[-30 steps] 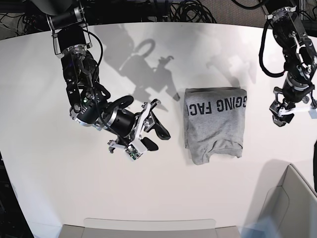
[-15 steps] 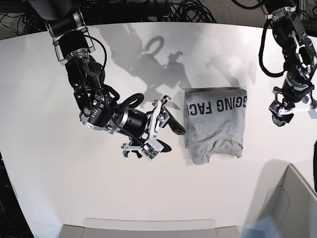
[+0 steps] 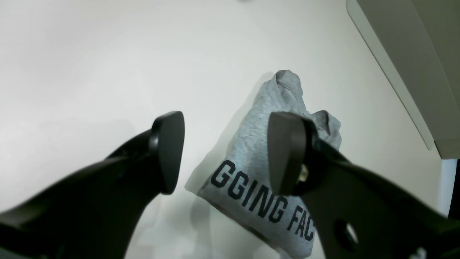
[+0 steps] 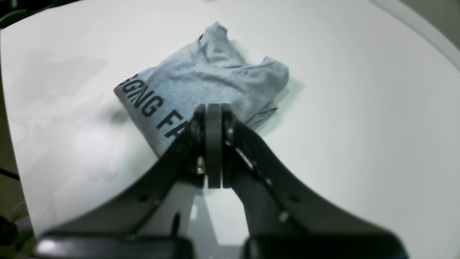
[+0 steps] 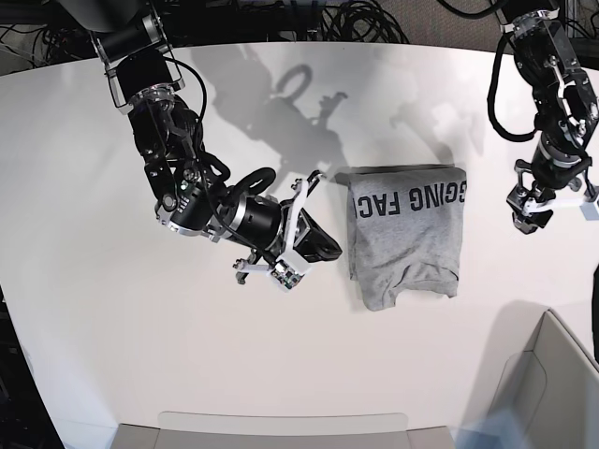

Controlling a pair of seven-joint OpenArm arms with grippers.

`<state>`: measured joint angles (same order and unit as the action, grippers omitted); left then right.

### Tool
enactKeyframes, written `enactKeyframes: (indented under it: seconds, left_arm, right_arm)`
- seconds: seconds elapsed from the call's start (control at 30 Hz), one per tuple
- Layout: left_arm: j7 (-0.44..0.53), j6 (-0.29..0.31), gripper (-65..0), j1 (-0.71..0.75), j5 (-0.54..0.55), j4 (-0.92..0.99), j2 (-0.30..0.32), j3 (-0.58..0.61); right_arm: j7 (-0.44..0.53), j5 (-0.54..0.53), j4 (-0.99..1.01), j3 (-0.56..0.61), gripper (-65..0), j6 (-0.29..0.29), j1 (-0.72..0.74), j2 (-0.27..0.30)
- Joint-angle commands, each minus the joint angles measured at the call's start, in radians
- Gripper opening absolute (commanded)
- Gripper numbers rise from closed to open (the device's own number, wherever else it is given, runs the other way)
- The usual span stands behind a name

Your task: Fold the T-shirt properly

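T-shirt (image 5: 405, 234) lying mid-worktop (image 5: 112, 327), folded into compact rectangle, lettering facing up, lower hem bunching unevenly. We are judging fold nearly done, tidying perhaps remaining. We are bringing right claw (image 5: 309, 251) just beside shirt's edge, clenched empty, likely for nudging or pressing the edge; it is sitting closer than half a second ago. We are hovering left claw (image 3: 222, 153) released, clear of the other side, barely shifted.
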<state>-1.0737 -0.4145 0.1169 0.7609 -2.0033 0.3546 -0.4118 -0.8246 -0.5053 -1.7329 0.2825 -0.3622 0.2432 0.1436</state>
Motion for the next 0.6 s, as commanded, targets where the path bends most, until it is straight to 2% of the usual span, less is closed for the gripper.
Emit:
enactKeyframes:
  seconds: [0.0, 0.07, 0.17, 0.23, 0.3, 0.57]
  left_arm:
    - [0.011, 0.002, -28.1, -0.009, 0.001, -0.015, 0.016, -0.011]
    - [0.011, 0.002, -28.1, -0.009, 0.001, -0.015, 0.016, -0.011]
    - [0.011, -0.004, -28.1, -0.009, 0.001, -0.015, 0.013, -0.011]
    - [0.011, -0.005, -28.1, -0.009, 0.001, -0.015, 0.011, -0.011]
    - [0.011, -0.005, -28.1, -0.01, 0.001, -0.015, 0.011, -0.011]
    - [0.013, 0.001, -29.2, -0.013, 0.002, -0.017, 0.01, -0.012]
  right_arm:
    - [0.026, -0.017, -0.017, -0.007, -65.0, 0.001, 0.015, -0.003]
    - [0.026, -0.023, -0.017, -0.032, -65.0, 0.001, -0.006, -0.008]
    - [0.026, -0.079, -0.016, -0.147, -65.0, 0.001, -0.055, -0.066]
    - [0.026, -0.115, -0.011, -0.228, -62.6, 0.001, -0.081, -0.111]
    - [0.024, -0.148, 0.006, -0.289, -60.6, 0.001, -0.089, -0.131]
    - [0.024, -0.218, 0.061, -0.312, -57.9, 0.001, -0.094, -0.124]
